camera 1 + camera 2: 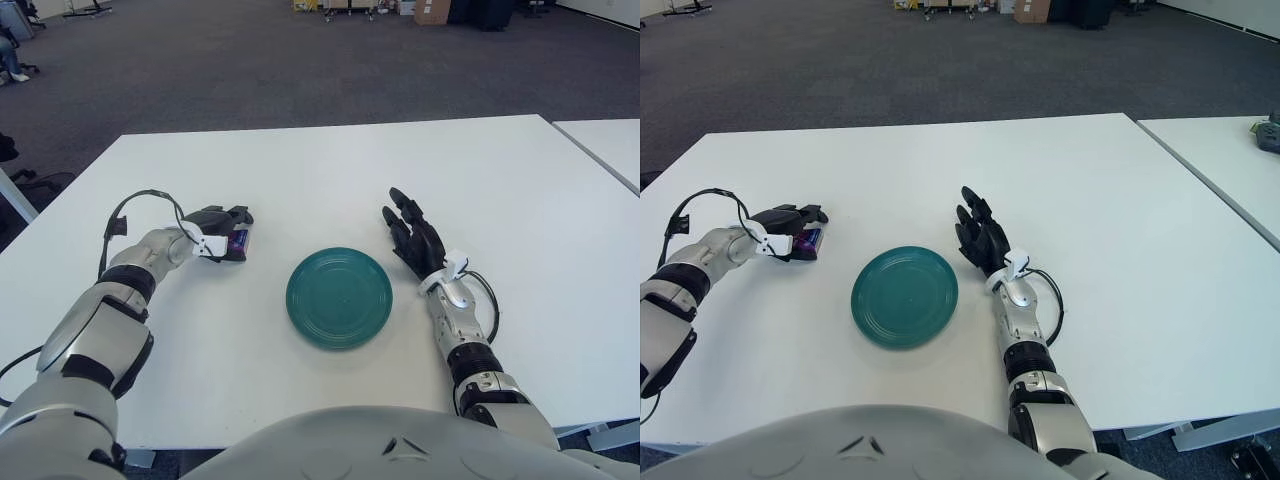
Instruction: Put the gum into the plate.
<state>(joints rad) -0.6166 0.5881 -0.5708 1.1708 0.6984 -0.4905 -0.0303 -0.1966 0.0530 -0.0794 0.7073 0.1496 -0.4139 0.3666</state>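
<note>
The left hand [222,232] is positioned on the white table [330,160], to the left of the plate, with its black fingers [238,214] curled around the gum pack [238,240]. The gum pack, purple and blue, sits low at the table surface inside this grasp; whether it touches the table cannot be determined. A black cable [140,200] loops above the left wrist. The green plate [339,297] lies flat at the table centre, near the front edge, apart from the gum pack and holding nothing. The right hand [412,236] shows just beside the plate's right side, fingers extended and spread, grasping nothing. A second white table [605,145] stands at far right.
</note>
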